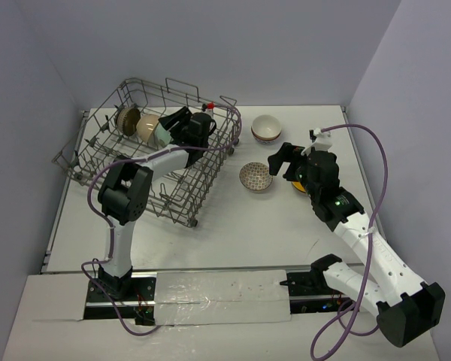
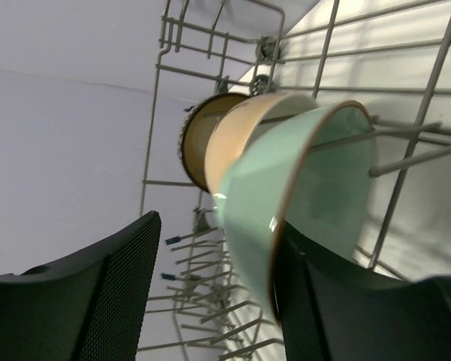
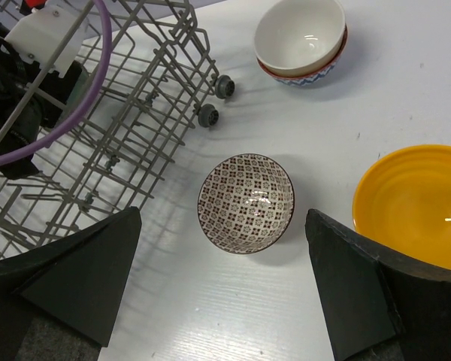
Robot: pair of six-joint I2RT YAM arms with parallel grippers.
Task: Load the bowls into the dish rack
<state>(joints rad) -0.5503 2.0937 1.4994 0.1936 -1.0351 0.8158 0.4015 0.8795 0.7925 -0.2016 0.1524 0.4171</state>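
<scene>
White counter [image 1: 233,241] carries grey wire dish rack [image 1: 182,197]. Among tines, pale green bowl [image 2: 316,180] on edge beside beige bowl [image 2: 240,143]; left end effector [image 2: 214,256] open astride it: back straight out, no rim nudge; right end effector [image 3: 222,216] open above patterned bowl [image 3: 246,201].

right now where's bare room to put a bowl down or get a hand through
Free: table between the rack and the arm bases; the rack's near half. Crowded: right of the rack, around the patterned bowl, stacked bowls and yellow bowl, plus its far corner with three bowls.
</scene>
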